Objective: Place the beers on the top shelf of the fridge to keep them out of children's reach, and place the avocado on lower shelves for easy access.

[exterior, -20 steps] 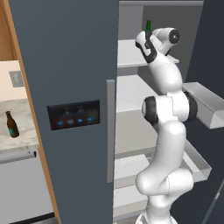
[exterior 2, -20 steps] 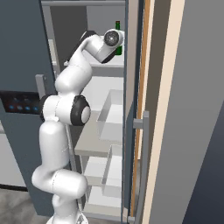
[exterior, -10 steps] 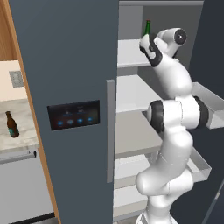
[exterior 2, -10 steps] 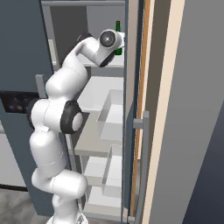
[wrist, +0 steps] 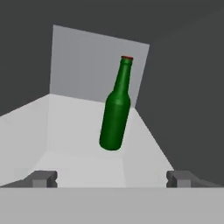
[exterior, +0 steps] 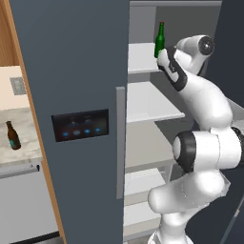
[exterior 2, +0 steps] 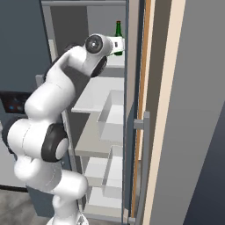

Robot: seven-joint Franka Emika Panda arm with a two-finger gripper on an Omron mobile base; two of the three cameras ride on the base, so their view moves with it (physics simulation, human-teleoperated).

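Hand view shows the slim green glass bottle standing free on the flat white top shelf, a little above the centre, leaning toward 1 o'clock only because the camera is rolled. The two dark fingertips of the gripper sit far apart at 7 and 5 o'clock, spread wide with nothing between them; the bottle is apart from them. In the left base view the same bottle stands upright on the uppermost shelf of the dark blue-grey fridge, just at 11 o'clock of the white hand. A brown bottle with a teal label waits on the pale counter at 9 o'clock.

I judge that glass is stiff, smooth, slippery and breakable; the best hold is around the wide body, below the neck.
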